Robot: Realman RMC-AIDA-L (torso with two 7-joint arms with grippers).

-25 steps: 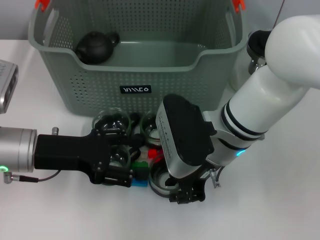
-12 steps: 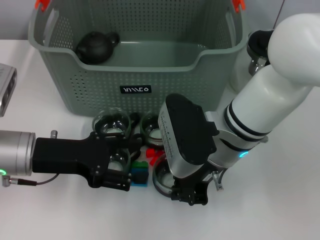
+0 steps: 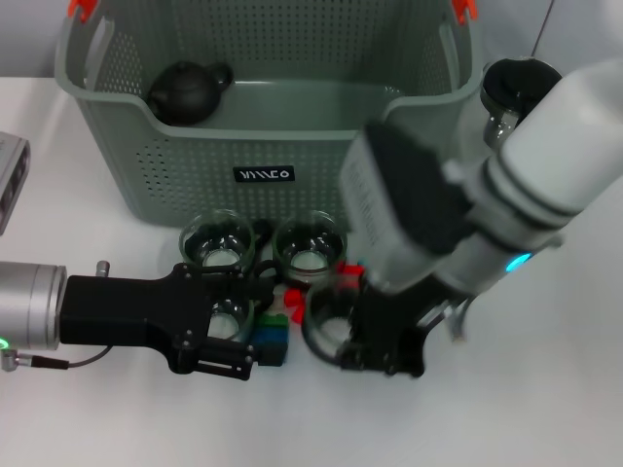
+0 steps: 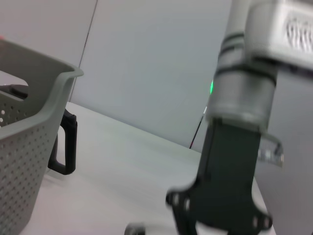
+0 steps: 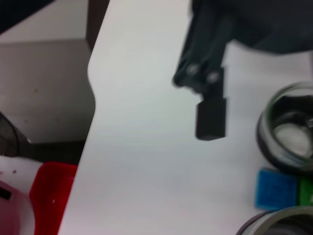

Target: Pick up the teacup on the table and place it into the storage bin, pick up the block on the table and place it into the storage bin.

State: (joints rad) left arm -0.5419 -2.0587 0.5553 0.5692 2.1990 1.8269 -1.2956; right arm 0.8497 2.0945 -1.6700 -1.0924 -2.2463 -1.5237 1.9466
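— How do we stand with the left pincer (image 3: 226, 339)?

— It lies low over the worktop (image 3: 97, 418), reaching in from our left. Its black fingers sit on either side of a small glass teacup (image 3: 228, 319), close against the rim. They are wide open and do not press on the glass. Just beside the fingertips lies a blue block (image 3: 272, 341), with a green block (image 3: 276, 320) touching it on the far side.

— And the right pincer (image 3: 375, 350)?

— It hangs at a second glass teacup (image 3: 326, 329), the one nearest the front, with its black fingers over that cup's right rim. We cannot tell how wide it stands, but it grips the cup. Red pieces (image 3: 292, 296) show between the cups.

— Where are the other cups?

— Two more glass teacups (image 3: 219, 240) stand side by side just in front of the storage bin (image 3: 282, 146), behind both pincers.

— And the bin?

— At the back of the worktop, its black label facing us. A dark teapot (image 3: 187, 90) sits inside, in its left corner.
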